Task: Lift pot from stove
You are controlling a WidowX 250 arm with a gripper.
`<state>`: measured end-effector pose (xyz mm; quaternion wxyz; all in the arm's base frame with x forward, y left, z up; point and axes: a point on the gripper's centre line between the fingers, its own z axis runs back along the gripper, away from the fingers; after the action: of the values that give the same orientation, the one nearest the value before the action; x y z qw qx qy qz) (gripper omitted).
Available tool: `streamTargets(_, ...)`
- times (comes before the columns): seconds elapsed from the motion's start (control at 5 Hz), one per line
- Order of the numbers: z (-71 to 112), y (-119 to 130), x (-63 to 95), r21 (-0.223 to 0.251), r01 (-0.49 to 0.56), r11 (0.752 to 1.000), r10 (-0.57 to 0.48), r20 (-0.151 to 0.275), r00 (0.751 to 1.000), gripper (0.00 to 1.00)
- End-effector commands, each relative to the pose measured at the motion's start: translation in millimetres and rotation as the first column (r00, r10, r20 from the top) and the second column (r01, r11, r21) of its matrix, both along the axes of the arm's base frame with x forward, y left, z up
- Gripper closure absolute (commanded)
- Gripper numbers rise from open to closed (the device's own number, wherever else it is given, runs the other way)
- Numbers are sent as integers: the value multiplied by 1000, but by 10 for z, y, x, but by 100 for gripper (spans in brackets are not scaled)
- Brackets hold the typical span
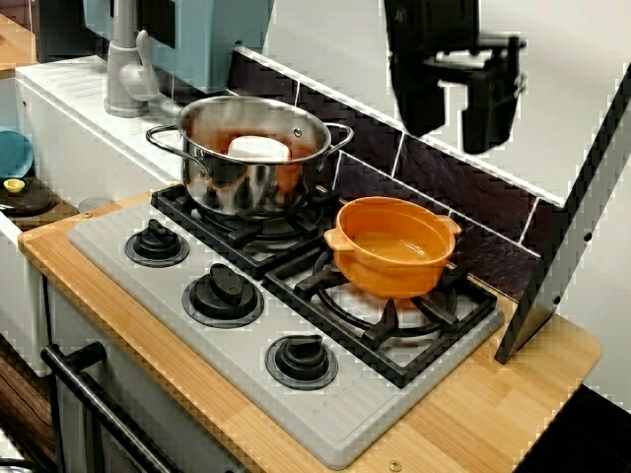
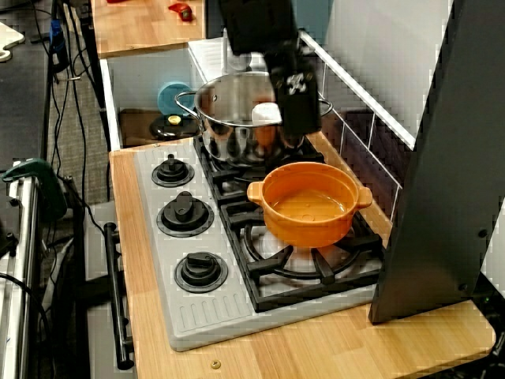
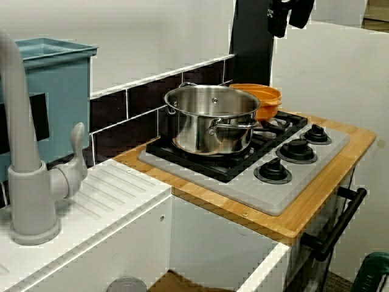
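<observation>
The small orange pot [image 1: 394, 246] [image 2: 309, 204] sits upright on the right burner grate of the grey stove [image 1: 335, 414] [image 2: 189, 316]. It looks empty inside. In the side view the pot's rim [image 3: 262, 95] and part of its side show behind the steel pot. My black gripper [image 1: 454, 133] [image 2: 296, 106] [image 3: 289, 24] hangs in the air well above the stove, apart from the pot. Its fingers stand open with nothing between them.
A larger steel pot [image 1: 251, 158] [image 3: 211, 118] with a white object [image 1: 258, 148] inside fills the left burner, close beside the orange pot. Three black knobs [image 1: 222, 293] line the stove front. A dark slanted panel [image 2: 442, 174] stands right; a faucet [image 3: 24, 182] and sink lie left.
</observation>
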<state>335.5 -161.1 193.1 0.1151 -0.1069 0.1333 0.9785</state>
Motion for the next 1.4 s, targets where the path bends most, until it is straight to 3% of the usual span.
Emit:
streamTargets(0.0, -275, -11, 45, 38, 52, 998, -53, 46, 997, 0)
streamTargets(0.2, -555, -20, 57, 111, 78, 991, -87, 78, 993, 0)
streamTargets(0.4, -780, -55, 59, 155, 91, 984, -104, 76, 992, 0)
streamTargets(0.8, -973, -130, 83, 179, 80, 981, -95, 81, 992, 0)
streamTargets(1.2, -995, -147, 141, 191, 70, 979, -87, 78, 993, 0)
